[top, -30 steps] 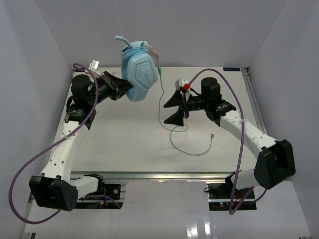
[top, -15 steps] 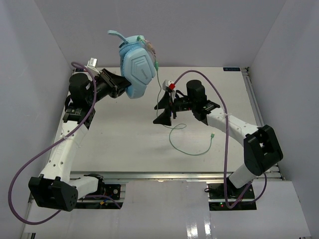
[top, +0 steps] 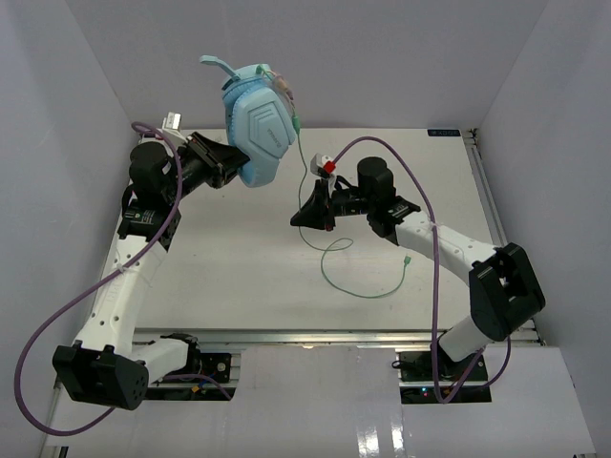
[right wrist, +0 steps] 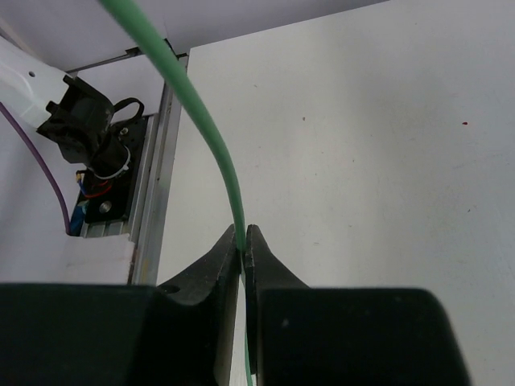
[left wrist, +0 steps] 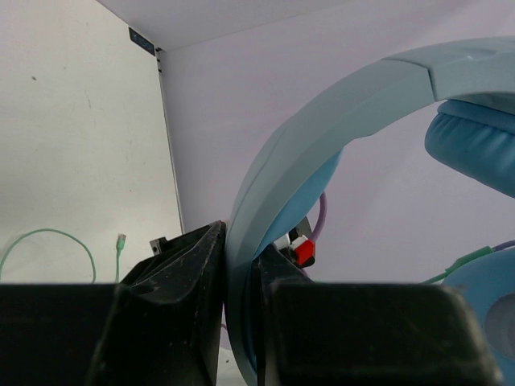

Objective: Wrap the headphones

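The light blue headphones (top: pixel 256 119) hang in the air at the back left, earcups together, mic boom sticking up left. My left gripper (top: pixel 232 164) is shut on the headband (left wrist: pixel 265 209). A thin pale-green cable (top: pixel 307 176) drops from the earcups to my right gripper (top: pixel 304 217), which is shut on it. In the right wrist view the cable (right wrist: pixel 211 145) runs straight into the pinched jaws. Below the grip the cable loops on the table and ends in a small plug (top: pixel 408 258).
White table (top: pixel 229 277) with white walls on three sides. A metal rail (top: pixel 305 336) runs along the near edge. Thick purple robot cables (top: pixel 57 315) arc beside each arm. The slack cable loop (top: pixel 358 281) lies centre right.
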